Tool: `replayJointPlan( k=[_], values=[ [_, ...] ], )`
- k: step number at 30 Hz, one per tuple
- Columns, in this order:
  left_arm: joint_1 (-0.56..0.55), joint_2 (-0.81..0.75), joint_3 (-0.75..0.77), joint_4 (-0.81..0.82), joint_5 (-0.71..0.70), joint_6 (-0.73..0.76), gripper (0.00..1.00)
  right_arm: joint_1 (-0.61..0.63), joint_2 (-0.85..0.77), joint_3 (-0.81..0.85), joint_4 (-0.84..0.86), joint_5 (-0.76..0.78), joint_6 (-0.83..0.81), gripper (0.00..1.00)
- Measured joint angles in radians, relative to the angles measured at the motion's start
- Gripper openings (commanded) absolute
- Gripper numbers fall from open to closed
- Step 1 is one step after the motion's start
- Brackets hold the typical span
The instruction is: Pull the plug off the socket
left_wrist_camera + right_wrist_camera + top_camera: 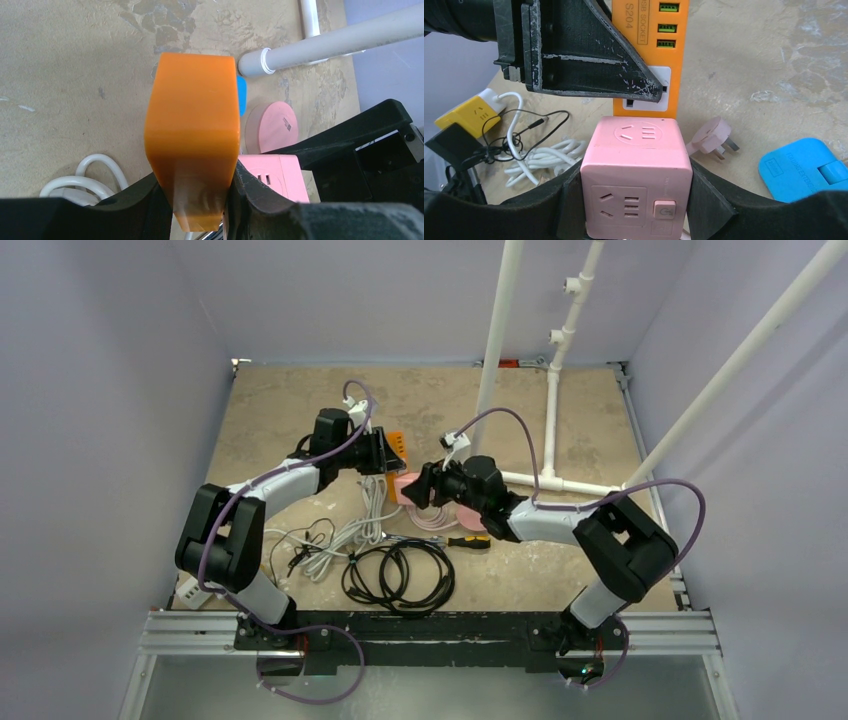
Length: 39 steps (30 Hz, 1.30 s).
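Orange strip [192, 125] in left claw [197, 200]; pink cube [636, 170] in right claw [636, 192].

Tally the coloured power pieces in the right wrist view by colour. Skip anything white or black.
Orange: 1, the orange socket strip
Pink: 2, the pink cube socket and the loose pink plug
Blue: 1, the blue adapter
Yellow: 1, the yellow cube socket
Total: 5
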Motion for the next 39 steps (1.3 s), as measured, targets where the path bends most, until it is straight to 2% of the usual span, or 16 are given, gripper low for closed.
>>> replayJointPlan(
  k=[10,19,25,34,39],
  values=[
    [-0.004,0.0,0.011,-0.006,0.006,-0.002,0.0,-0.099,0.016,-0.013,0.055,-0.198,0.041,0.0],
    [-0.004,0.0,0.011,-0.006,-0.003,-0.002,0.0,-0.1,0.013,-0.013,0.05,-0.177,0.029,0.0],
    [-0.004,0.0,0.011,-0.006,-0.008,-0.002,0.0,-0.063,-0.015,-0.013,0.013,-0.095,0.007,0.0],
    [-0.003,0.0,0.011,-0.025,-0.042,0.0,0.0,0.071,-0.022,0.015,-0.053,0.175,-0.033,0.0],
    [-0.003,0.006,0.011,-0.029,-0.053,0.0,0.0,0.105,-0.017,0.038,-0.097,0.256,-0.035,0.0]
  ],
)
